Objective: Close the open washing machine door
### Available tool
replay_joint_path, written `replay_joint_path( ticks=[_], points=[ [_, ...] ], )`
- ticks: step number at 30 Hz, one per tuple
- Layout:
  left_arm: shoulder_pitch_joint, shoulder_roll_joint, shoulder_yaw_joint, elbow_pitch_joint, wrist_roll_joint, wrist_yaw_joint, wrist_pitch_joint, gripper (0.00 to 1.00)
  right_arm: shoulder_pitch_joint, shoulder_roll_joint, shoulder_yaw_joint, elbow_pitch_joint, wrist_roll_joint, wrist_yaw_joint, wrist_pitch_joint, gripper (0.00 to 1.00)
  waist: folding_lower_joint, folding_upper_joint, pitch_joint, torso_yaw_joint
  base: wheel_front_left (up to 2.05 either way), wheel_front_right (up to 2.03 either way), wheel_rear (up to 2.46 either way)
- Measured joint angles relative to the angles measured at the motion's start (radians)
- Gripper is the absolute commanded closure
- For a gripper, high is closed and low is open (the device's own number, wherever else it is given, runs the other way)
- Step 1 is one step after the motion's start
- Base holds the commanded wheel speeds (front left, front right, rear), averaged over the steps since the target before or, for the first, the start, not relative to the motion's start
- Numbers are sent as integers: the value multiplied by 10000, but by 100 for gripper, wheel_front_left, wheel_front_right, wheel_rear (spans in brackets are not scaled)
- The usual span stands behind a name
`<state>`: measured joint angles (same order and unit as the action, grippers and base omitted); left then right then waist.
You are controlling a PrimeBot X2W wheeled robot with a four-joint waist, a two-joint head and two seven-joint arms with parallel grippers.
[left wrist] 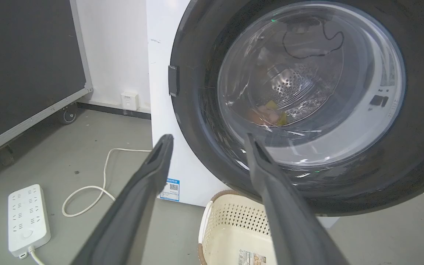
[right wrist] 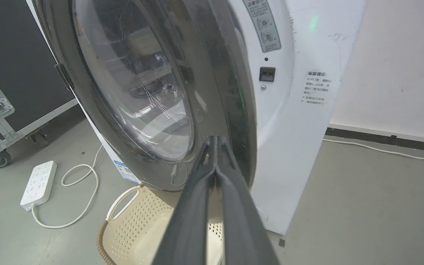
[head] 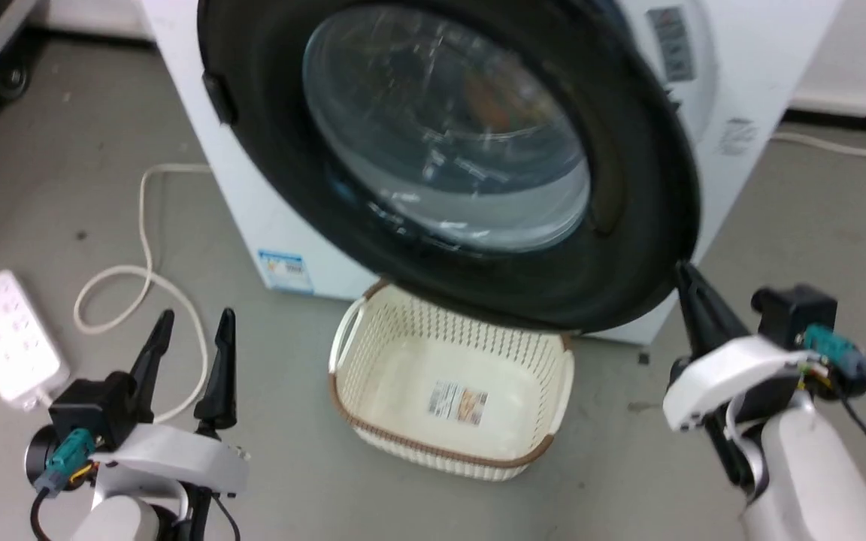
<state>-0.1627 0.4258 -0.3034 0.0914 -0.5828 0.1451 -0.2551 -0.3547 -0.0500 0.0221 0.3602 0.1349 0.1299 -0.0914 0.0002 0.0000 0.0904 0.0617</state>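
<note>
R gripper [head: 687,285], lower right of head view: dark fingers pressed together, nothing between, tips at lower-right rim of the large round glossy black-framed washing machine door [head: 448,150] w/ glass bowl window, upper centre, ajar from white cabinet [head: 749,90]. L gripper [head: 196,319], lower left: fingers spread, empty, well apart from door. Under door's bottom edge, a cream perforated plastic basket [head: 418,443]; grey floor [head: 613,481] bare to its right.

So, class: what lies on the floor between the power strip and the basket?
A looped white cable on grey floor, seen in the right wrist view.
</note>
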Motion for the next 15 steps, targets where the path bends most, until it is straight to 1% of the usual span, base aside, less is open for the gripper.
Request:
replay_joint_path(
  ticks=[7,15],
  points=[
    [-342,-94,98,-31,23,-238,-10,0,-1238,0,-566,1149,-324,2,-318,100,0,0,741,342,0,0,0],
    [-886,-249,213,-29,213,-554,-12,0,-2619,29,-1480,1904,-851,23,-631,100,-1,1,1496,540,0,0,0]
  ],
)
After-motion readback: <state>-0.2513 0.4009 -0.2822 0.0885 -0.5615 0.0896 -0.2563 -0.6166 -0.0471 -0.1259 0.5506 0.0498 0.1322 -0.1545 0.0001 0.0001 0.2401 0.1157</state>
